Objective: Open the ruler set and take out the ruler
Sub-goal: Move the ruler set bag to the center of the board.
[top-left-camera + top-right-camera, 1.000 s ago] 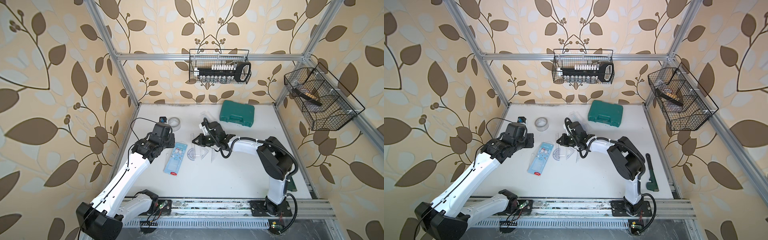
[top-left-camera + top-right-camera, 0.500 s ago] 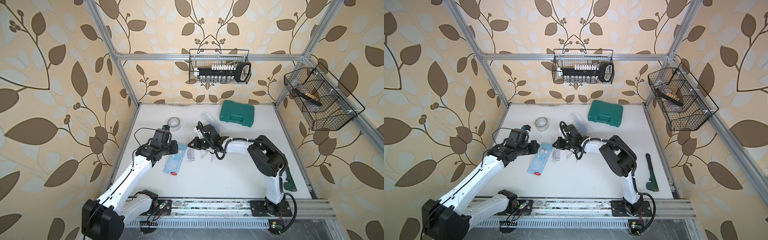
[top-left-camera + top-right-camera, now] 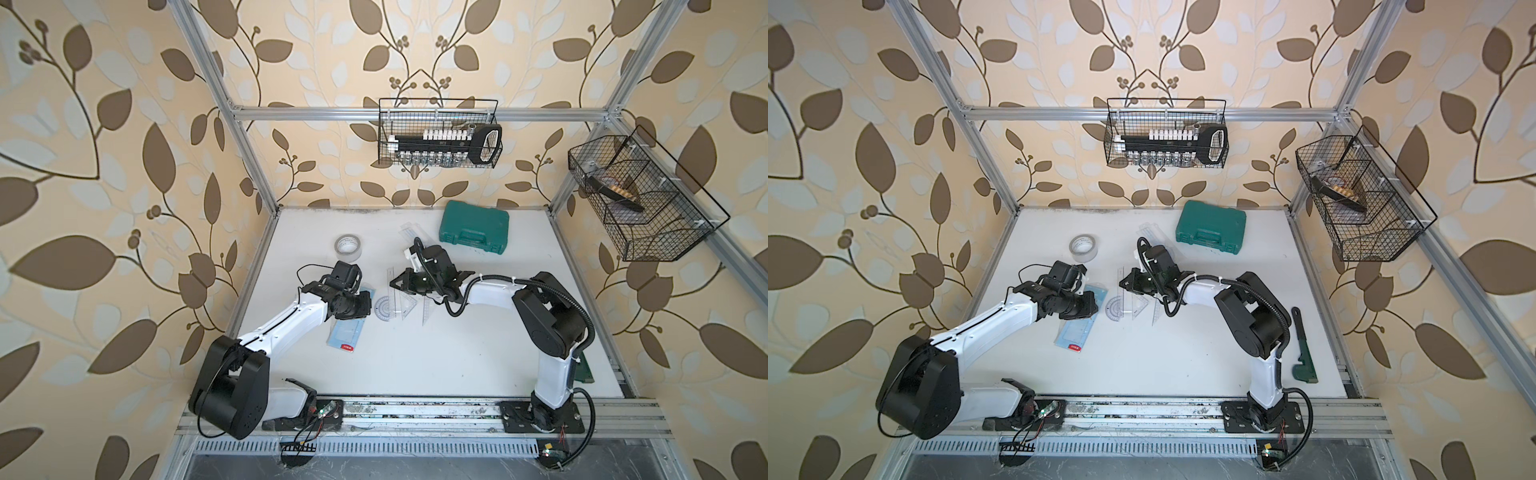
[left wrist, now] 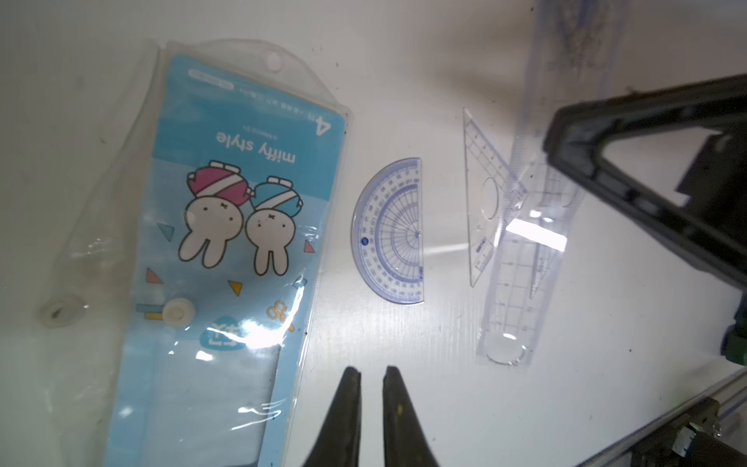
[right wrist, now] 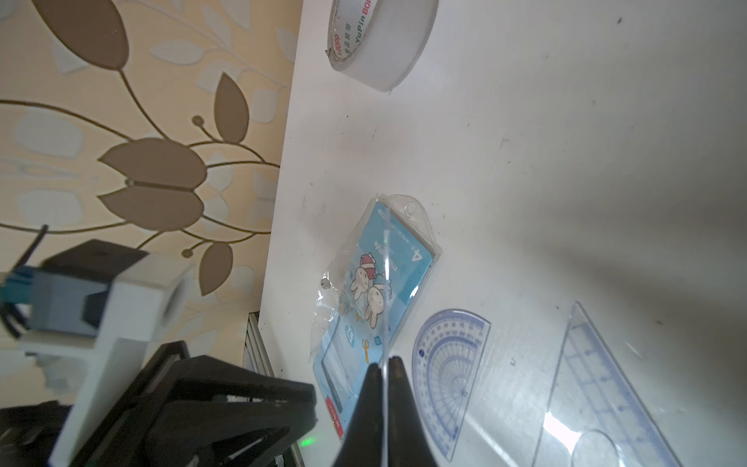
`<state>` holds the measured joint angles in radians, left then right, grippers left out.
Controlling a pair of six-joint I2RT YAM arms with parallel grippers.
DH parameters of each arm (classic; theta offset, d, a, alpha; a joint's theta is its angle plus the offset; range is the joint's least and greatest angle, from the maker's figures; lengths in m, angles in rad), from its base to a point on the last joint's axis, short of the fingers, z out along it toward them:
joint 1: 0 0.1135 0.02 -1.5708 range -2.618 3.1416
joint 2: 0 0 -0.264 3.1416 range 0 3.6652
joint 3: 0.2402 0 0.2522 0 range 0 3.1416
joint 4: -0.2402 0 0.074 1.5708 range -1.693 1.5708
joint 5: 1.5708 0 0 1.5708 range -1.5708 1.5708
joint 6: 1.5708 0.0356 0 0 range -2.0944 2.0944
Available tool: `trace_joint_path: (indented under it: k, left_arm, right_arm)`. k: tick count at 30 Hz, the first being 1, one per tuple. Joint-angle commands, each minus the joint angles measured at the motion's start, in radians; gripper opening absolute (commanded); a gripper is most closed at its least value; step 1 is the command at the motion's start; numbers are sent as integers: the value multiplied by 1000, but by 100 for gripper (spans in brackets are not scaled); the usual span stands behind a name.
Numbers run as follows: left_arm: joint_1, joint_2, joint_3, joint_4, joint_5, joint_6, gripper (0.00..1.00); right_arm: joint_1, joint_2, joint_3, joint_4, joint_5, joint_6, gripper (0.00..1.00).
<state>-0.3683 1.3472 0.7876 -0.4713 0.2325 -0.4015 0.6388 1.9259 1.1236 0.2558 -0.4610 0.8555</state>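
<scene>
Right gripper (image 5: 384, 362) clamping ruler (image 4: 521, 291), left gripper (image 4: 372, 370) slightly parted, empty

Top views: overhead, facing down, far. Wrist views: close, both showing protractor (image 4: 390, 230).

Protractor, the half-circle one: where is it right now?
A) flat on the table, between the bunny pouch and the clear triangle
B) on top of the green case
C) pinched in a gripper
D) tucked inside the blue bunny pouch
A: in the left wrist view the protractor lies flat on the white table, between the bunny pouch and the clear triangle, touching neither.
</scene>
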Motion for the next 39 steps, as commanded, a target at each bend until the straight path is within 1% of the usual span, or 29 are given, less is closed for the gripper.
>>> trace_joint_path:
  k: [1,5,8,12,20,26,31,34,35,37,39]
  left_arm:
    - [-12,26,5,39,18,-5,9]
    - [-12,62,-5,52,6,-6,8]
    - [-12,87,-10,72,22,-5,8]
    - [-14,154,-8,91,28,-2,7]
    - [-14,216,-15,99,-49,1,6]
    - [-9,268,-5,112,-78,-7,6]
    - [8,265,2,83,-130,-14,6]
    - [35,250,2,46,-162,-11,6]
    - [47,241,0,24,-178,-19,7]
    - [78,219,-15,23,-163,-31,7]
    - [97,198,-22,-2,-195,-56,7]
  right_arm:
    - [-7,-36,-25,6,1,-8,0]
    - [-12,-41,-30,8,1,-8,0]
    - [-13,-41,-31,10,0,-6,0]
    - [-14,-36,-36,17,-1,-4,0]
    - [-20,-49,-48,19,0,-4,0]
    - [-19,-53,-51,22,-2,-1,0]
    - [-20,-66,-54,13,0,-6,0]
    - [-21,-72,-53,11,0,-9,0]
    - [-21,-73,-53,11,0,-9,0]
    - [-22,-77,-52,10,-1,-9,0]
    - [-21,-80,-50,10,-2,-7,0]
